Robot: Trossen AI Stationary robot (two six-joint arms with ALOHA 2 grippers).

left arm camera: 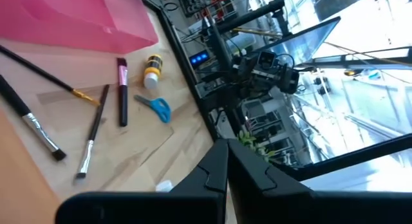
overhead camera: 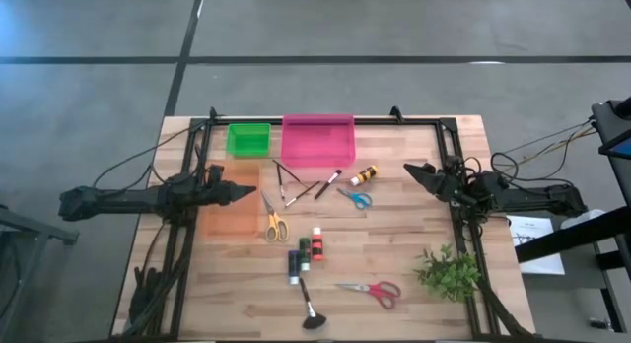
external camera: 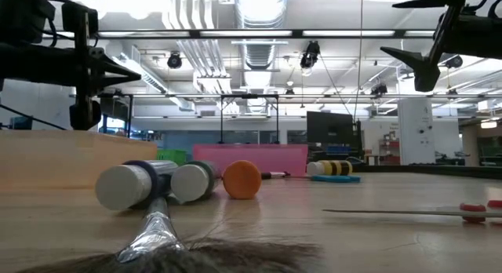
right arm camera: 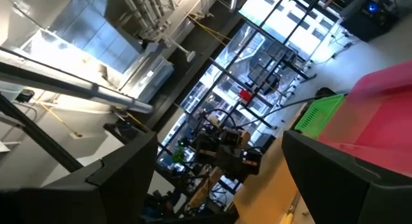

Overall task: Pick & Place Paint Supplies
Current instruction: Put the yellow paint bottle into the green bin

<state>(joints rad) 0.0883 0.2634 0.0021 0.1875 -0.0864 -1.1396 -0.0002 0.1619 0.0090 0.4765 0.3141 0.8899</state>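
Observation:
The paint supplies lie spread over the middle of the table: slim brushes [overhead camera: 306,190], a yellow bottle [overhead camera: 365,174], blue scissors [overhead camera: 355,197], yellow scissors [overhead camera: 274,223], an orange-red bottle [overhead camera: 317,242], a green bottle [overhead camera: 305,249], a dark bottle [overhead camera: 295,266], red scissors [overhead camera: 373,291] and a wide brush [overhead camera: 311,308]. My left gripper [overhead camera: 251,192] is shut and holds nothing; it hovers level over an orange tray [overhead camera: 229,210] at the left. My right gripper [overhead camera: 409,171] stands open and empty above the table's right side, pointing toward the middle.
A green bin [overhead camera: 248,139] and a pink bin [overhead camera: 318,139] stand at the far edge. A leafy plant sprig [overhead camera: 449,271] lies at the near right. Black frame rails [overhead camera: 463,244] run along the table's left, right and far sides.

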